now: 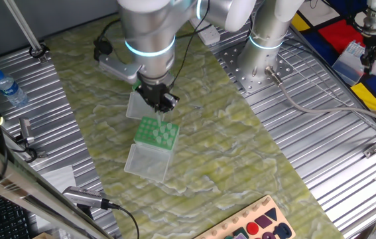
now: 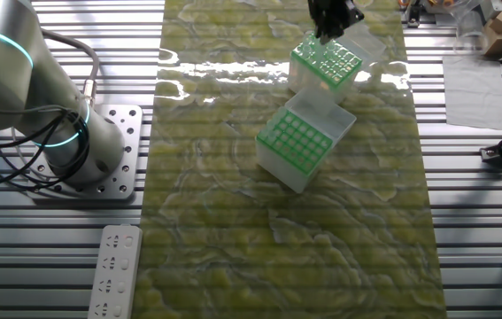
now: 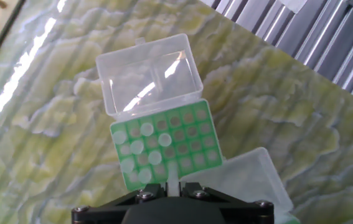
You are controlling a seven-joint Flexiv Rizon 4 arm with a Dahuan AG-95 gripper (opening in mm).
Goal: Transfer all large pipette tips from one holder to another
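You are looking at a robotics lab bench: a ribbed metal table with a bolted arm base, a green marbled mat at centre, tip boxes on it, and loose cables at right.

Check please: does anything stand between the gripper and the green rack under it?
Nothing visible does. The gripper hangs over the green rack, apparently with a pipette tip between its fingers. The rack's clear lid is folded back to one side, off the path down.
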